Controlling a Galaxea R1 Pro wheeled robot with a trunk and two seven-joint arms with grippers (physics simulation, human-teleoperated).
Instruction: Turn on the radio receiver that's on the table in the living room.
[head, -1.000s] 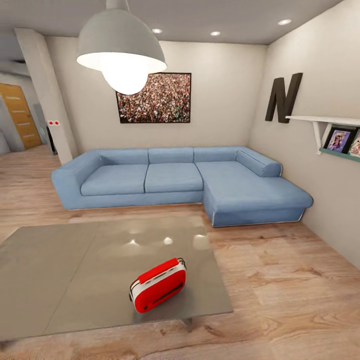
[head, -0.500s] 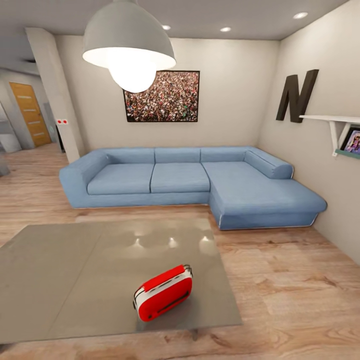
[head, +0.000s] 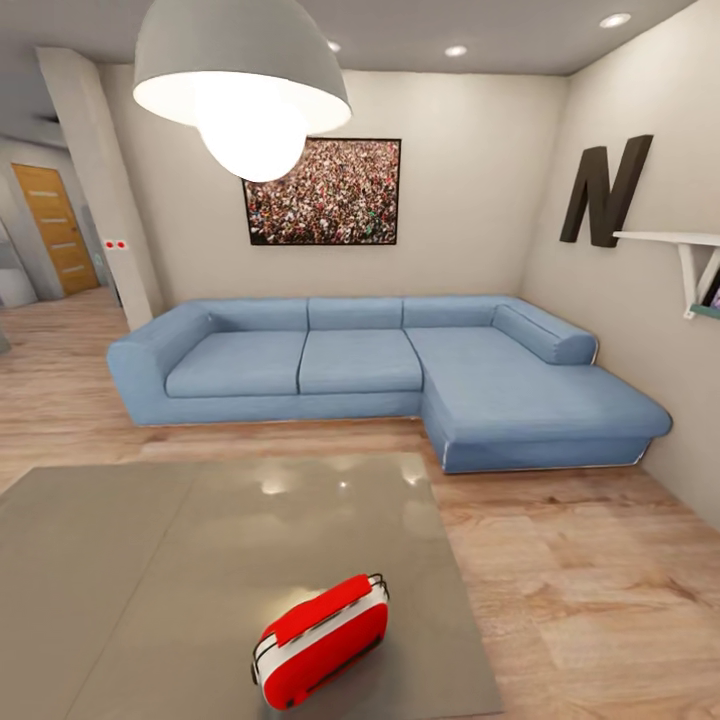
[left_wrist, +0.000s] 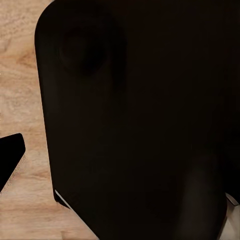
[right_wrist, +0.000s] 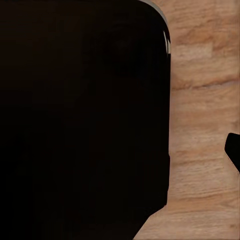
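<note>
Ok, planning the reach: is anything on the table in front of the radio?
Nothing visible: the radio receiver lies alone near the near edge of the table, with only bare tabletop around it.

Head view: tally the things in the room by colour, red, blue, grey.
Red: 1, the radio receiver
Blue: 1, the corner sofa
Grey: 2, the table and the dome lamp
Total: 4
</note>
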